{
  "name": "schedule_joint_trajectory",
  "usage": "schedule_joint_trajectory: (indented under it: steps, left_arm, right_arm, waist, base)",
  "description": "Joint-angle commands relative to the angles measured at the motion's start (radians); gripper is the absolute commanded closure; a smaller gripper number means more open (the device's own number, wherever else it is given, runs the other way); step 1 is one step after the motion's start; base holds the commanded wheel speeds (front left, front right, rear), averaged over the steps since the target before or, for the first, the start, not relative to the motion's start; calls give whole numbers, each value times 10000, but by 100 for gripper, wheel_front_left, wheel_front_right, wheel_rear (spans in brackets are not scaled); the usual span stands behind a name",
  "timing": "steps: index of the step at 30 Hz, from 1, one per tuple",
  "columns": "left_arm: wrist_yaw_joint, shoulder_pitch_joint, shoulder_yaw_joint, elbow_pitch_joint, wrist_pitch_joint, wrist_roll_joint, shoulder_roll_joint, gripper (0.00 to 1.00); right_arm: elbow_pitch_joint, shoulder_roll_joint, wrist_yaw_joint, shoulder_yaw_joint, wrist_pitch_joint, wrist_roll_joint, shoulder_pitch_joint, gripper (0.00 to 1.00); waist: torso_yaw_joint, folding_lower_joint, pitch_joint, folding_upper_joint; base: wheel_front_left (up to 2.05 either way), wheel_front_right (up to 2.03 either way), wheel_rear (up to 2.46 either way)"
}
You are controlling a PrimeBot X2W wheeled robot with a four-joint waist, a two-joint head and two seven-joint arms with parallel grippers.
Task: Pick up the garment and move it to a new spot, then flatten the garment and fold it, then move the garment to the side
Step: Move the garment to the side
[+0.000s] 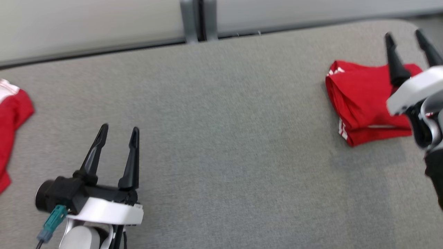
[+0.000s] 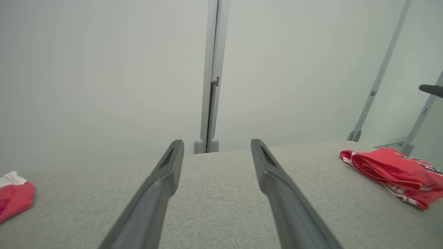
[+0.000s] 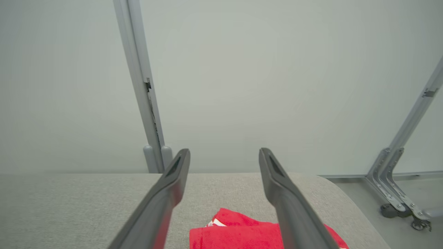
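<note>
— Where's the garment (image 1: 363, 100)?
— Two o'clock on the woven grey table (image 1: 221, 138): a folded red slab, white-striped, beneath my right gripper (image 1: 405, 33). Its tapered dark fingers stand apart, empty; my left gripper (image 1: 119, 127) likewise.

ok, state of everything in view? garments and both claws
folded red garment: folded, lying at right, not gripped
second red garment: loose, unfolded, at left edge, partly out of frame
left claw: open, empty
right claw: open, empty, over the folded red garment
</note>
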Motion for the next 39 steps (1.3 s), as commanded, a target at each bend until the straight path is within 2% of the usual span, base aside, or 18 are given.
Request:
schedule_joint_trajectory:
  steps: [1,7,11,18,27,39]
  left_arm:
    - [84,197,83,-59,-30,-69,37,0]
    - [325,914,337,-58,-38,-120,99,0]
    - [460,1306,428,-45,-37,-230,18,0]
    - [600,1822,582,124,-41,-290,-198,0]
    - [431,2206,565,233,-45,239,-512,0]
    - [217,2175,657,233,-46,694,-758,0]
  right_arm:
    - [-360,-120,1,46,14,287,464,0]
    - [-2380,-423,1,-23,149,1231,2720,0]
    - [-3498,-531,4,-276,175,1436,4113,0]
    - [-4958,-32,3,-962,-183,1324,6305,0]
    - [-5373,734,3,-1450,-781,664,8203,0]
    - [-5303,1089,3,-1804,-1036,-339,8271,0]
  waist:
    - [614,0,-907,0]
    - [1288,0,-1979,0]
    - [1619,0,-2394,0]
    - [1968,0,-2616,0]
    - [2064,0,-2562,0]
    - [1940,0,-2515,0]
  base:
    - [0,0,0]
    - [0,0,0]
    - [0,0,0]
    - [0,0,0]
    - [0,0,0]
    - [0,0,0]
